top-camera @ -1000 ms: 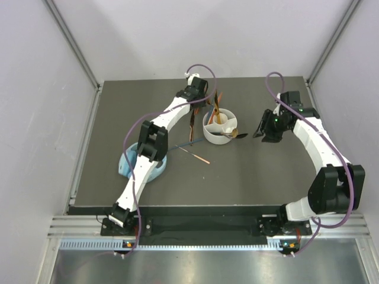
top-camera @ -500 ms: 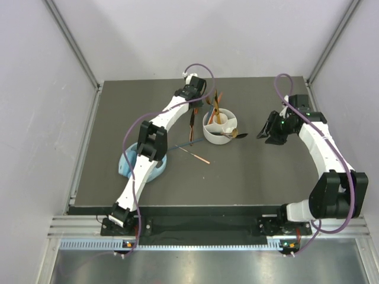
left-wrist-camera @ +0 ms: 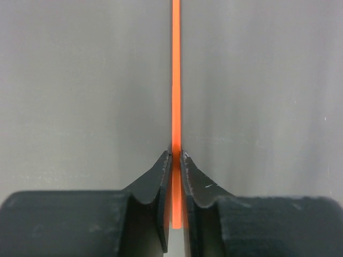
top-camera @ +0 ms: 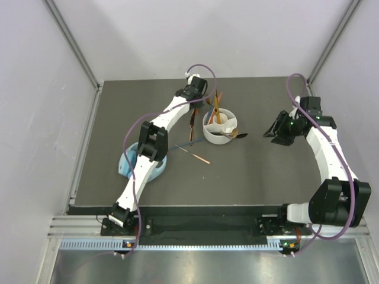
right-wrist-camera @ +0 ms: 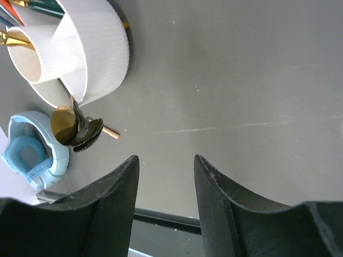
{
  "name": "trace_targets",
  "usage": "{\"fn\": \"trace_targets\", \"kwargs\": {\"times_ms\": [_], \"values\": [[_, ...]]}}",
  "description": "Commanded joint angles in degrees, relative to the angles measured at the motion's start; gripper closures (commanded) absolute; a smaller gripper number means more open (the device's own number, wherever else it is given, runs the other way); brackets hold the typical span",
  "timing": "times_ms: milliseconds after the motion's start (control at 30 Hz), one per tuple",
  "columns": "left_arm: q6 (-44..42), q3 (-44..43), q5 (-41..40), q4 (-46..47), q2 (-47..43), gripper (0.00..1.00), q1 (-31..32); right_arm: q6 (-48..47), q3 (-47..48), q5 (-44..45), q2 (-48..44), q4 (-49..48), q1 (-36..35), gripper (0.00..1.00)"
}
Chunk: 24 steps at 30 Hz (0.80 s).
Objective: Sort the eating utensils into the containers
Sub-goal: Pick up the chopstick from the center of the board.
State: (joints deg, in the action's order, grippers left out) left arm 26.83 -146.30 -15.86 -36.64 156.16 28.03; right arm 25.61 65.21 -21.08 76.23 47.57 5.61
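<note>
Orange chopstick (left-wrist-camera: 176,80): nipped near one end by the left jaws, closed on it, low over the tabletop (top-camera: 260,171) just behind-left of the white holder (top-camera: 216,141). Handling: lift straight, tilt upright, lower inside the rim among its like. Right jaws: parted, holding nothing, right of holder. Room: open tabletop frontward; light-blue divided container front-left

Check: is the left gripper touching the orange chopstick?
Touching. The left wrist view shows the left gripper closed on the orange chopstick, flush against both its sides with no gap.
</note>
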Motion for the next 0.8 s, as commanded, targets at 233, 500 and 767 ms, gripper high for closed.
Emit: {"fn": "trace_targets", "kwargs": {"times_ms": [233,500,767], "values": [[-2.5,1.1,4.9,-17.4,6.5,0.63,1.6,-1.9,-1.0,-3.0,-2.0,-0.7,2.3,0.54],[-2.0,0.8,3.6,-19.4,7.3,1.00,1.4,-1.8,-2.5,-2.7,-3.4,-1.0,2.9,0.54],[-1.3,2.1,4.3,-12.1,3.1,1.00,0.9,-1.5,-2.9,-2.7,-3.5,-1.1,3.2,0.54]]}}
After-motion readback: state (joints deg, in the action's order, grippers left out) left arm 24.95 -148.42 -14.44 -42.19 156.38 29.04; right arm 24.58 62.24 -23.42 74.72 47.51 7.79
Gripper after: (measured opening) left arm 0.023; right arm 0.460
